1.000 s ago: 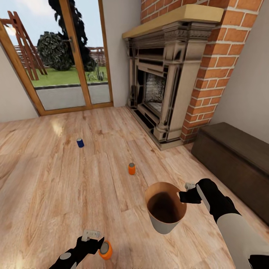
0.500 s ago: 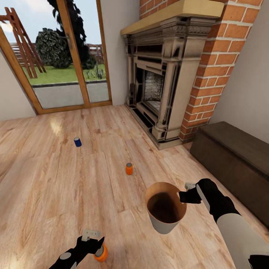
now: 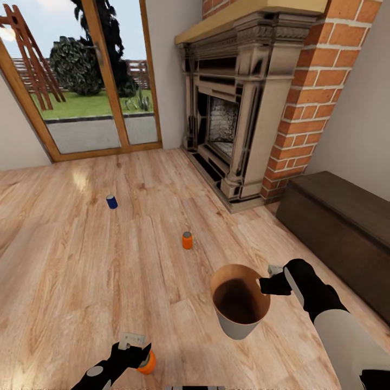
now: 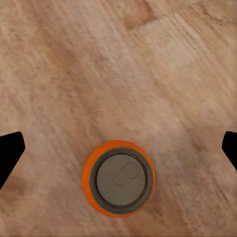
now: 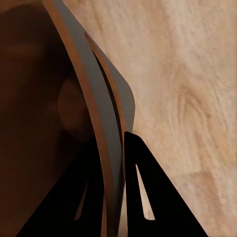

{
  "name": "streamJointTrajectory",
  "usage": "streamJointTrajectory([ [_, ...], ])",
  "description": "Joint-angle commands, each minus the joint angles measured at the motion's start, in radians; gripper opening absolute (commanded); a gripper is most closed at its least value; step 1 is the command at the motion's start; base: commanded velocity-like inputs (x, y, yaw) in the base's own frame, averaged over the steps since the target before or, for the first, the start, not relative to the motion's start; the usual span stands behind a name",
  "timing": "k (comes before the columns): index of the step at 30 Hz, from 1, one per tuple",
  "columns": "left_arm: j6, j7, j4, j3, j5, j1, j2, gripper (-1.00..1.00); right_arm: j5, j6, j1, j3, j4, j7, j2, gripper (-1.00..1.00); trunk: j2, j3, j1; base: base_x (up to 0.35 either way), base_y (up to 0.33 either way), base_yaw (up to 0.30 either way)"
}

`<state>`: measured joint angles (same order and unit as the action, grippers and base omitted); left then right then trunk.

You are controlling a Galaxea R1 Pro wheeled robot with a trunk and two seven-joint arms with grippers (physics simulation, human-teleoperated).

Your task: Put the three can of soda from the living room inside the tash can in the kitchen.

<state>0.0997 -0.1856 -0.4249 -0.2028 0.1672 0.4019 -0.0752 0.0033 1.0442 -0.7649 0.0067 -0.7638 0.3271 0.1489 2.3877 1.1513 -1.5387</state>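
Note:
The tash can (image 3: pixel 240 319), tan inside and pale outside, hangs above the living room floor with my right gripper (image 3: pixel 269 284) shut on its rim; in the right wrist view the fingers (image 5: pixel 143 187) pinch its thin wall (image 5: pixel 106 113). One orange can of soda (image 3: pixel 146 363) stands upright on the planks under my open left gripper (image 3: pixel 134 349). In the left wrist view its silver top (image 4: pixel 118 177) sits between the wide-apart fingertips (image 4: pixel 10 153), untouched. A second orange can (image 3: pixel 187 240) stands mid-floor, and a dark blue can (image 3: pixel 111 201) farther back left.
An ornate dark fireplace (image 3: pixel 233 119) with a red brick chimney (image 3: pixel 314 92) fills the back right. A dark low bench (image 3: pixel 341 227) runs along the right wall. Wood-framed glass doors (image 3: pixel 86 92) close the back left. Light wood planks (image 3: pixel 65 271) stretch between.
The orange can by my left gripper still stands upright on the floor. The head view has shifted slightly. The right arm and bin are unmoved.

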Motion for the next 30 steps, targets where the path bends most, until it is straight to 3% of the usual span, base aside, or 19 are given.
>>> streamJointTrajectory([
  [1,0.0,0.0,0.0,0.0,0.0,0.0,0.0,1.0,-0.025,0.003,-0.001,-0.001,0.0,0.005,0.0,-1.0,0.007,0.004,-0.004,0.0,0.0,0.0],
  [5,0.001,0.0,0.0,-0.001,0.0,0.0,0.0,1.0,-0.026,0.003,-0.001,0.0,0.0,0.005,0.0,-1.0,0.035,0.02,-0.019,0.0,0.0,0.0],
  [30,0.0,-0.002,-0.002,-0.001,0.0,0.0,0.0,1.0,-0.025,0.003,-0.001,0.003,-0.002,0.004,0.0,-1.0,0.042,0.04,-0.023,0.033,0.0,0.0],
])
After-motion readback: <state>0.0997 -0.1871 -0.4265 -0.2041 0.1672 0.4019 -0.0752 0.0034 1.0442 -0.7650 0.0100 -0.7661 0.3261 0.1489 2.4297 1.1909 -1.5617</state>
